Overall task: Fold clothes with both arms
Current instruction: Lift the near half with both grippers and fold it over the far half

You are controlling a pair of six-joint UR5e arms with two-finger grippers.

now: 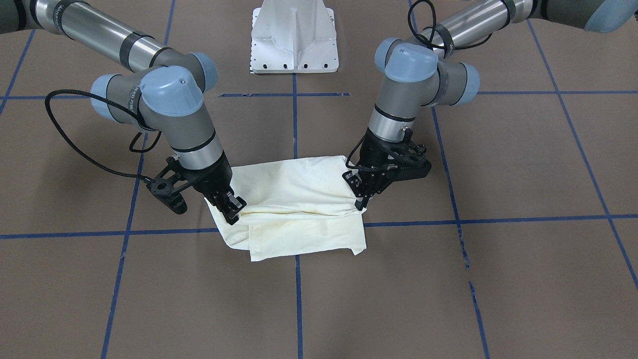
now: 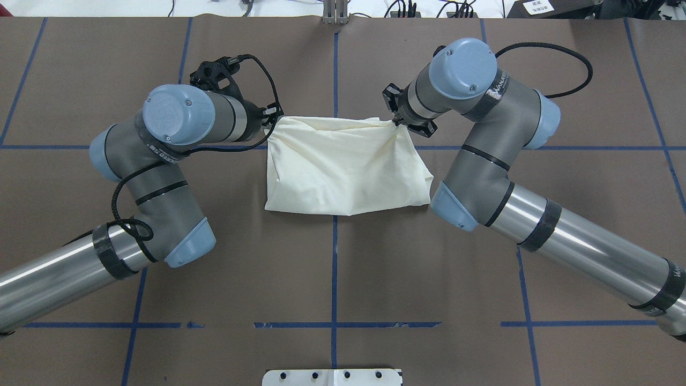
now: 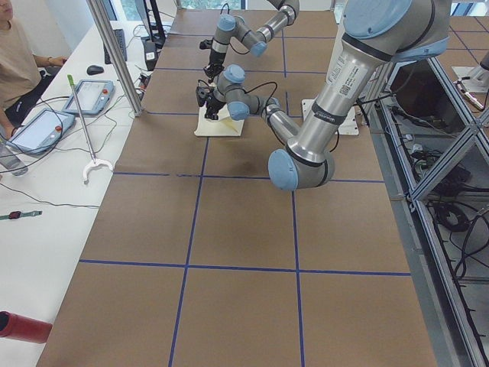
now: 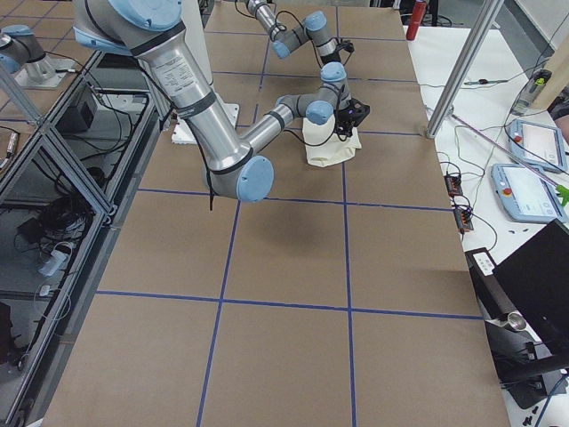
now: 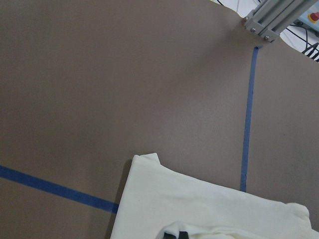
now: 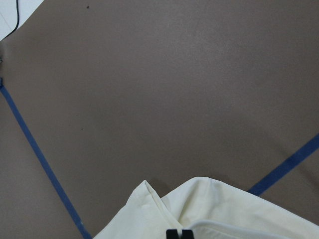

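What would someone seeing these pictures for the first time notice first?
The cream shirt in the middle of the brown table, partly folded over itself, draws the eye first. Each arm pinches one end of its upper layer: the left claw on the right of the front-facing view, the right claw on its left, with the cloth stretched between them.

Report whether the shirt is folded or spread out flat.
Folded, partway: the T-shirt lies in stacked layers, sleeves and print hidden; the left gripper and right gripper each pinch a top-layer corner.
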